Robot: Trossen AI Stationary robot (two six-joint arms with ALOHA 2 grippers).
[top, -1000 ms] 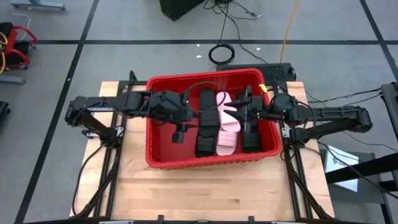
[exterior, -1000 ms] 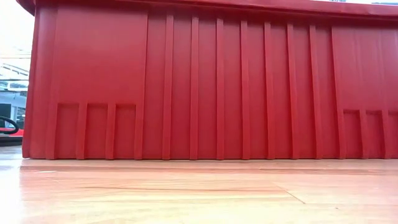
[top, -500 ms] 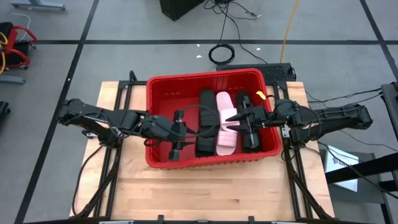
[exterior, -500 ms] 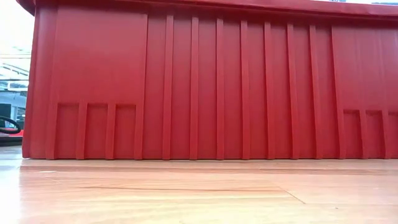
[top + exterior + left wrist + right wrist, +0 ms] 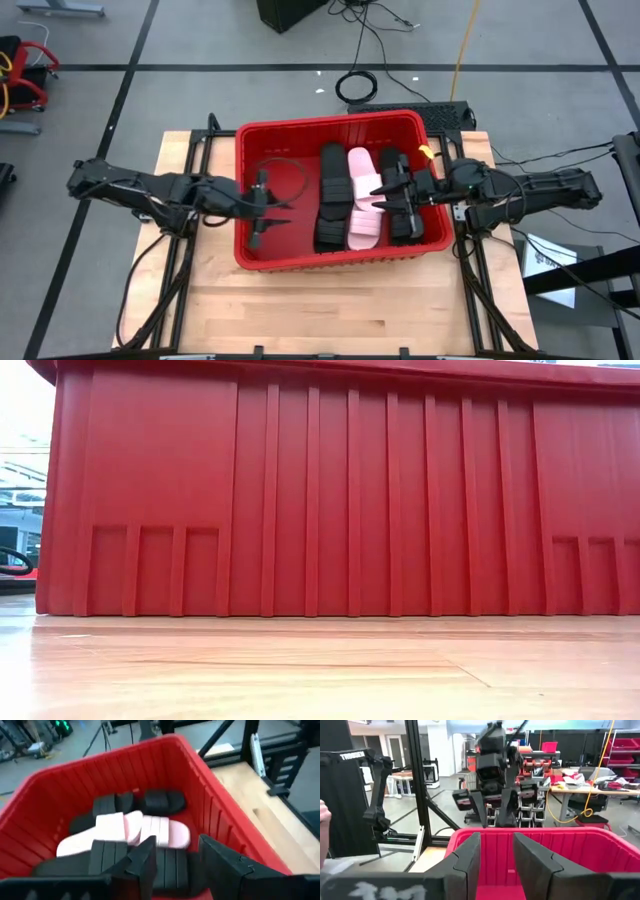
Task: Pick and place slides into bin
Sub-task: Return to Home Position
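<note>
Slides (image 5: 352,200) lie in bin (image 5: 300,127), lengthwise front-to-back. Right gripper (image 5: 386,193) over them, left gripper (image 5: 276,212) beside; both parted, empty.

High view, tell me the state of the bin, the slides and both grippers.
bin: upright on the table, holding the slides.
black slides: lying in the bin, not gripped.
pale pink slides: lying in the bin between black ones.
left gripper: open, empty, over the bin's left part.
right gripper: open, empty, over the bin's right part.
</note>
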